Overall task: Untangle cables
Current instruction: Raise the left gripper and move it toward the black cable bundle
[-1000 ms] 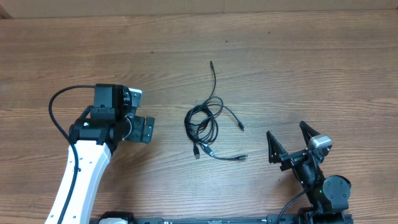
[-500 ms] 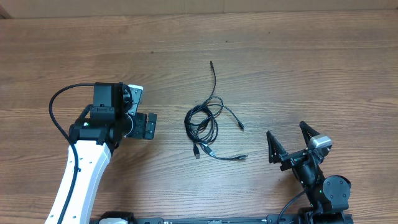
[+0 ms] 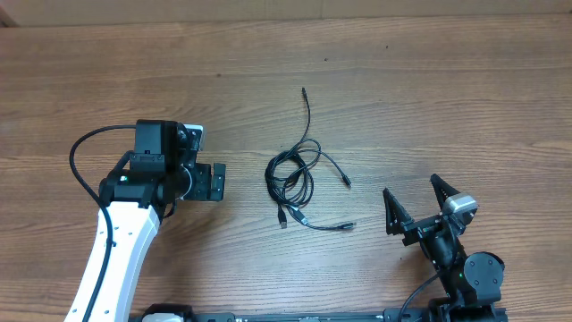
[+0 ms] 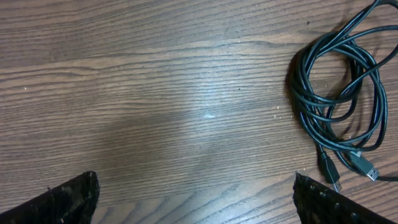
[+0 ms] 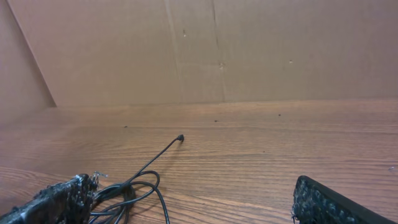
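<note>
While the cables (image 3: 295, 177) lie bunched at frame centre with loops overlapping, my left gripper (image 3: 212, 182) sits just left of them, spread wide and empty. My right gripper (image 3: 413, 201), lower right, is likewise spread and empty. I judge it best to pinch one stray plug end (image 3: 283, 225), not the coil, and draw outward slowly.

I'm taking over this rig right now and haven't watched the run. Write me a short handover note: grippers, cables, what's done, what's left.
Left gripper: open, empty, just left of the cables, facing them, not touching.
Right gripper: open, empty, at the front right, apart from the cables.
Cables: bunched in one looped coil in the middle of the table. One end runs out toward the far side, and other plug ends stick out to the front and right.
Done: nothing that shows; the coil is still tangled.
Left: grasp the cords, pull them apart, lay each out separately.
</note>
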You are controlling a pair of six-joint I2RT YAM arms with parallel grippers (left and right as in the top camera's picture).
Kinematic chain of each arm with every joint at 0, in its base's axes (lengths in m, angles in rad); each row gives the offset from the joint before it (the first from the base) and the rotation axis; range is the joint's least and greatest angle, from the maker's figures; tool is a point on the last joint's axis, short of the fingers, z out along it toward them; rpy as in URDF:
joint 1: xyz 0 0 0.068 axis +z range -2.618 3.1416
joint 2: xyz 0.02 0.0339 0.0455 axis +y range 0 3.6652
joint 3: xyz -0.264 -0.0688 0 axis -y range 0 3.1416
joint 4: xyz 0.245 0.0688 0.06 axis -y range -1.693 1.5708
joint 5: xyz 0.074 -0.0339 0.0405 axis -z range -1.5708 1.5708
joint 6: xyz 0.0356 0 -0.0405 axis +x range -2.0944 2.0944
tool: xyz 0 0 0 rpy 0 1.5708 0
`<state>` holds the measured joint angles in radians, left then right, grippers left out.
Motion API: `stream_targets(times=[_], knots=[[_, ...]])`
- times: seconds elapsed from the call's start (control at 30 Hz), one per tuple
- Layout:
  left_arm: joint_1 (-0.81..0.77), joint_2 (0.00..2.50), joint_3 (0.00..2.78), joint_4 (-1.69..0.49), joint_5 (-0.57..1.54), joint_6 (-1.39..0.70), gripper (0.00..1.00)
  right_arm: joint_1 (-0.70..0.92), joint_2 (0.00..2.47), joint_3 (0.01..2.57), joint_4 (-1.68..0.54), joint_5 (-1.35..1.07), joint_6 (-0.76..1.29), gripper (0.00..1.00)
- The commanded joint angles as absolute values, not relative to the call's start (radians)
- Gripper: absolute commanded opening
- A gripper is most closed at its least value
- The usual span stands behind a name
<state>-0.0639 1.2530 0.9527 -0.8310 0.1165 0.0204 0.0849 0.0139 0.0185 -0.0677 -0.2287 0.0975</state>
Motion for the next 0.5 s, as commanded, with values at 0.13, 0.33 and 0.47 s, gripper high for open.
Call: stream_targets(times=[0.13, 0.33, 0.47], knots=[[-0.066, 1.257, 0.979, -0.835, 0.144, -0.037, 0.99, 0.083, 0.004, 0.008, -0.062, -0.221, 0.101, 1.00], [-0.066, 1.257, 0.979, -0.846, 0.207, -0.036, 0.96, 0.083, 0.004, 0.008, -0.062, -0.221, 0.101, 1.00], [-0.067, 1.257, 0.979, -0.855, 0.230, -0.034, 0.93, 0.083, 0.004, 0.008, -0.062, -0.221, 0.101, 1.00]])
